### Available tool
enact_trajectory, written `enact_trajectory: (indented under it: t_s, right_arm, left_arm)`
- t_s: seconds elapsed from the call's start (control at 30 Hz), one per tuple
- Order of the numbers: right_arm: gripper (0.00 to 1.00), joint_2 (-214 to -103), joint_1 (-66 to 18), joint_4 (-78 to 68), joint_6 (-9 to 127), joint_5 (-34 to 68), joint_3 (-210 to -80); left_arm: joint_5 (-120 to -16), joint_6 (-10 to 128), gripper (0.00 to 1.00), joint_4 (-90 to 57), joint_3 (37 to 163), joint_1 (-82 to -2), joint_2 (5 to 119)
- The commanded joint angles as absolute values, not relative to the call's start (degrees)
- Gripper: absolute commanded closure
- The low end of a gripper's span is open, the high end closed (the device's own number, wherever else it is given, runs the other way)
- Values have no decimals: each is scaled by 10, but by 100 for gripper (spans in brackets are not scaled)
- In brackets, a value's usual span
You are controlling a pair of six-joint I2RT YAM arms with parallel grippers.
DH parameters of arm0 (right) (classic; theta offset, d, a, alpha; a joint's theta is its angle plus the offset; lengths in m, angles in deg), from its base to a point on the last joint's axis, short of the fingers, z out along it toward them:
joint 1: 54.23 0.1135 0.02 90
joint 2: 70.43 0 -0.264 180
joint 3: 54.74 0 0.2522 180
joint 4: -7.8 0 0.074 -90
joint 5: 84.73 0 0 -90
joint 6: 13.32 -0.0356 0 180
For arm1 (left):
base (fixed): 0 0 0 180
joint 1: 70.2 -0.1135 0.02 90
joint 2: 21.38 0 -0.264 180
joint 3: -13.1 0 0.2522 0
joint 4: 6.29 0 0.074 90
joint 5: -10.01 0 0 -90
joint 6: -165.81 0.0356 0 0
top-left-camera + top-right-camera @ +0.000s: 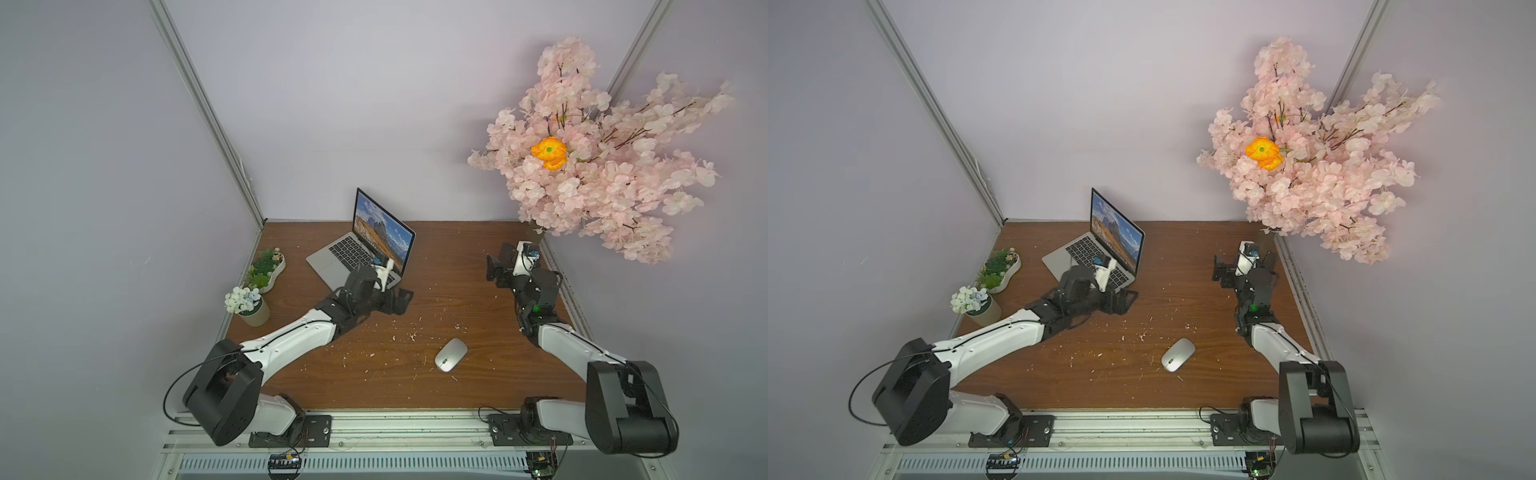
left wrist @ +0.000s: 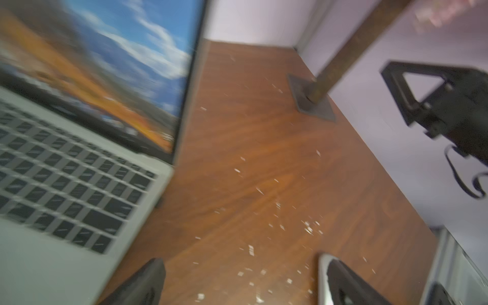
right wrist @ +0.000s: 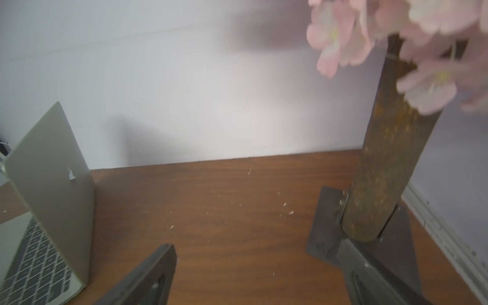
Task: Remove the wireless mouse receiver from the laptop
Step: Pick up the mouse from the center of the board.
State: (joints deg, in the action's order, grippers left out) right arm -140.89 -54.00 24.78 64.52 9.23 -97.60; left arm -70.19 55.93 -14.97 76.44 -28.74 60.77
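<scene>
The slim silver laptop stands open at the back left of the wooden table, its screen showing a mountain landscape. In the blurred left wrist view a tiny dark stub, the wireless mouse receiver, sticks out of the right side edge of the laptop. My left gripper hovers just off the laptop's front right corner. It is open, with only bare table between its fingers. Over by the right edge of the table, my right gripper is also open and holds nothing.
A silver-grey mouse lies front centre. A pink blossom tree rises from a rusty trunk on a metal base plate beside the right gripper. Two small potted plants line the left edge. White flakes litter the table.
</scene>
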Motion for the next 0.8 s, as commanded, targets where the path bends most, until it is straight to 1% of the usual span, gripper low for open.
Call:
enact_trajectory:
  t_s: [0.0, 0.17, 0.3, 0.5, 0.63, 0.77]
  right_arm:
    - [1, -1353, -537, 118, 570, 80, -946]
    - [1, -1311, -536, 11, 586, 108, -940]
    - [1, -1297, -534, 4, 585, 102, -920]
    - [1, -1311, -534, 32, 554, 103, -908]
    - [1, -1324, -533, 40, 546, 106, -914]
    - [1, -1331, -533, 39, 544, 105, -920]
  left_arm:
    - [-710, 563, 0, -187, 792, -212, 661]
    - [-667, 585, 4, -209, 865, -139, 760]
    - [-678, 601, 4, -234, 890, -110, 804]
    - [-733, 608, 3, -285, 937, -65, 868]
    - [-760, 601, 3, -290, 946, -48, 893]
    - [-807, 605, 9, -313, 965, -37, 926]
